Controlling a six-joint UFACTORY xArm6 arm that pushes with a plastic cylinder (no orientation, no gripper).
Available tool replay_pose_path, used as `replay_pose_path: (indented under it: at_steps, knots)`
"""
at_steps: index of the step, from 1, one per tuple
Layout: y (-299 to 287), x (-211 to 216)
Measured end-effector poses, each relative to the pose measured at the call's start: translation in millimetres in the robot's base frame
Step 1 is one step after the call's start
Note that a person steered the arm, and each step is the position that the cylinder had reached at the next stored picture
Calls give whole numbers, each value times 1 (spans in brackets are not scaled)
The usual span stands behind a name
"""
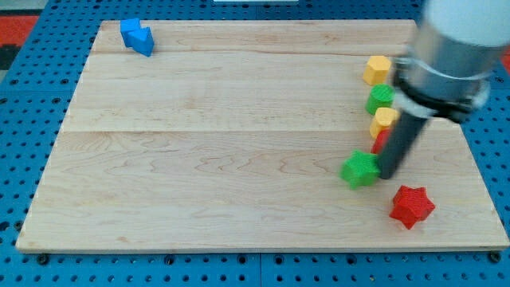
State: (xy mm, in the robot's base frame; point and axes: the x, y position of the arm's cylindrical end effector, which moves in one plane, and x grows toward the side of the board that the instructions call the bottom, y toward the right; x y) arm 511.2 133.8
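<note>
Tip against green star, near the board's right edge.
We see my tip (390,174) touching the green star block (360,168) on its right side; the red star block (412,206) lies apart, toward the bottom right corner.

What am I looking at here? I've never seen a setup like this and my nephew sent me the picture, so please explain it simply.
This is one camera picture looking down at a slant on a wooden board that lies on a blue pegboard table. The big blurred grey and dark shape at the view's right is a robot arm. It has no grasping tool, only a straight dark rod, and nothing is held. My tip rests on the board, right against the right side of a green star block.

Behind the rod, partly hidden, a column runs up the view's right: a red block, a yellow block, a green block and a yellow block. A red star block lies below the tip. Two blue blocks touch at the top left corner.
</note>
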Motion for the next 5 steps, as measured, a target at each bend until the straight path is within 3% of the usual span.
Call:
replay_pose_path:
  at_steps: [1,2,3,4,5]
  knots:
    - [-89,-21]
    - [-78,29]
    - [-159,29]
    - [-155,0]
    - [-85,-37]
